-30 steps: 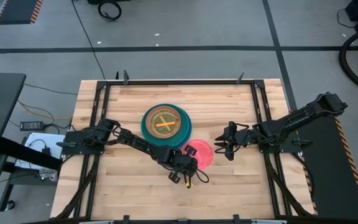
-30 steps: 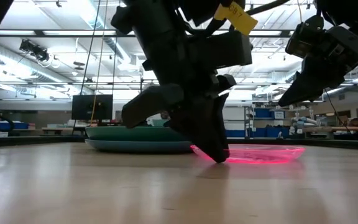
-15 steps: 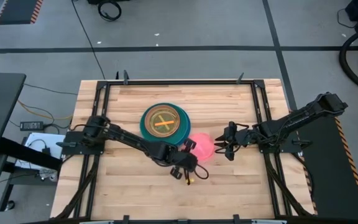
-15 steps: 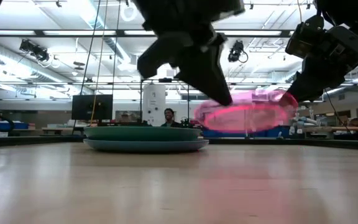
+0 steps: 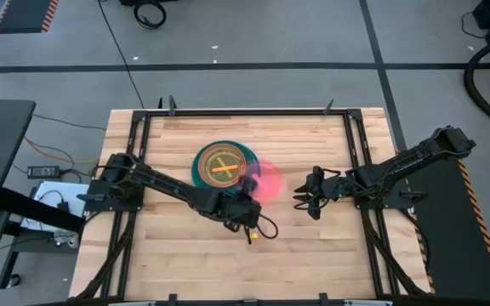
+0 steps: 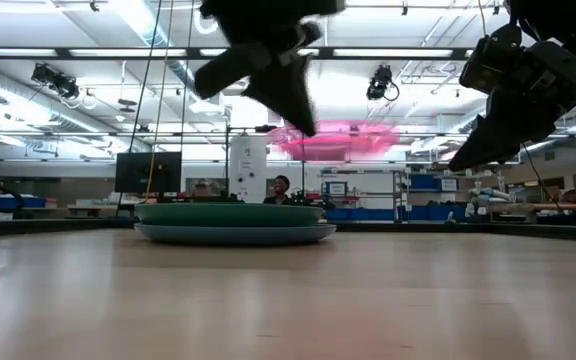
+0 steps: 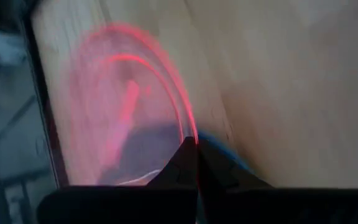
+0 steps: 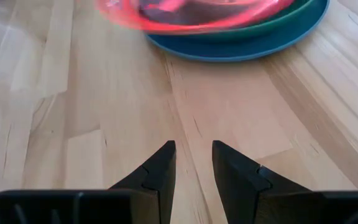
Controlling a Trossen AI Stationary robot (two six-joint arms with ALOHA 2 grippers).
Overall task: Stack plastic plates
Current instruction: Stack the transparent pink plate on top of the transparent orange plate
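Observation:
My left gripper (image 5: 247, 184) is shut on a translucent orange-red plate (image 5: 266, 180), which hovers, blurred, over the right edge of the plate stack (image 5: 224, 167). In the low view the plate (image 6: 338, 140) floats high above the stack (image 6: 233, 222). The stack rests on the table with a blue plate lowest, green ones above it, and an olive-tan top plate showing an orange cross. My right gripper (image 5: 303, 201) waits open to the right of the stack, above the table; its wrist view shows the gap between its fingers (image 8: 191, 163). My left gripper pinches the orange-red plate by its rim (image 7: 188, 127) between its two fingers (image 7: 173, 169), on the side of the plate towards the table's left and near edges. The fingers slant down onto the rim (image 6: 303, 128). The plate is lifted clear and lies roughly level.
A dark metal frame (image 5: 357, 144) runs round the wooden tabletop. Bare wood lies near and to the right of the stack (image 5: 313, 255). The right arm (image 5: 398, 166) reaches in from the right edge. Beyond the table, a person (image 6: 282, 186) shows far off in the room.
My left gripper has raised the orange-red plate off the table and carried it up and towards the far-left, to the stack. The plate lay flat on the table a second ago; now it hangs clear over the stack's right edge. My right gripper kept still.

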